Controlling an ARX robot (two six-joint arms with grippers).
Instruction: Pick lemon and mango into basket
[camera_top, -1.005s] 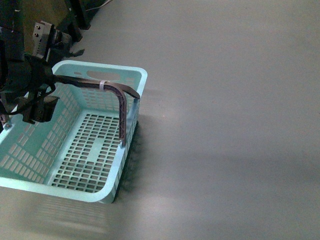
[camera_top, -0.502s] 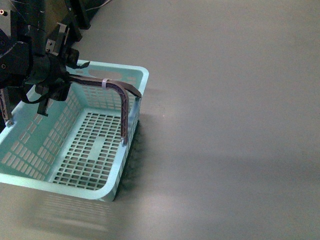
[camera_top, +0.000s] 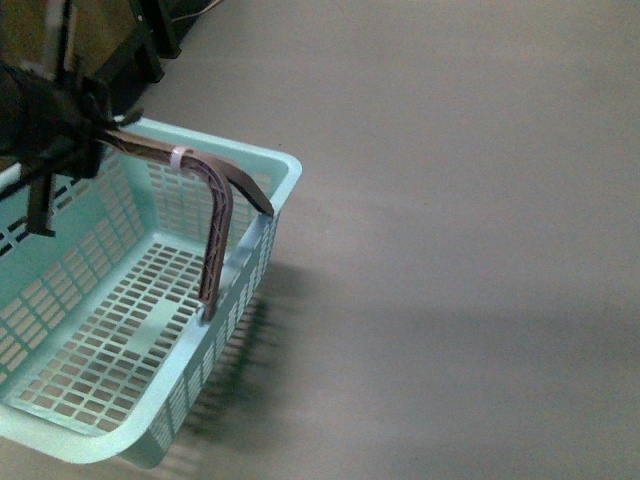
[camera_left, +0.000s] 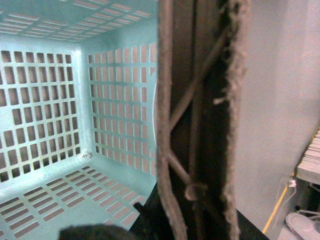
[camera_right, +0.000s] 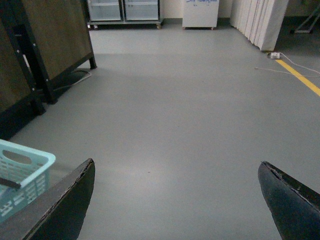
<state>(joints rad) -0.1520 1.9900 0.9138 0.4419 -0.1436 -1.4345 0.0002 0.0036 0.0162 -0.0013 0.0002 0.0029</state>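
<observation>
The light teal plastic shopping basket (camera_top: 262, 158), with its slotted lattice walls, sits at the robot's left over the smooth grey floor (camera_top: 450, 250). It is tipped, with a shadow spreading beneath its near corner. Its inside shows only bare lattice bottom and walls. The brownish-purple arched handle (camera_top: 215, 215) rises from the basket's right-hand wall, bends, and runs leftward into the dark left gripper (camera_top: 60, 120), whose jaws are clenched around the handle. A thin white tie (camera_top: 178, 157) is wrapped round the handle just beside the gripper.

From the left wrist, the handle fills the middle of the view, very close, showing a frayed edge and thin ribs crossing its underside. The basket's teal corner and bottom lie behind it.

The right gripper (camera_right: 175, 200) hangs well apart from the basket, its jaws released, with two dark fingers (camera_right: 70, 205) spread wide over bare floor. From there, only a teal corner of the basket shows at the edge. A brown wooden cabinet on a black frame (camera_right: 50, 40) stands beyond it, and a yellow floor line (camera_right: 300, 75) runs along the far side.
</observation>
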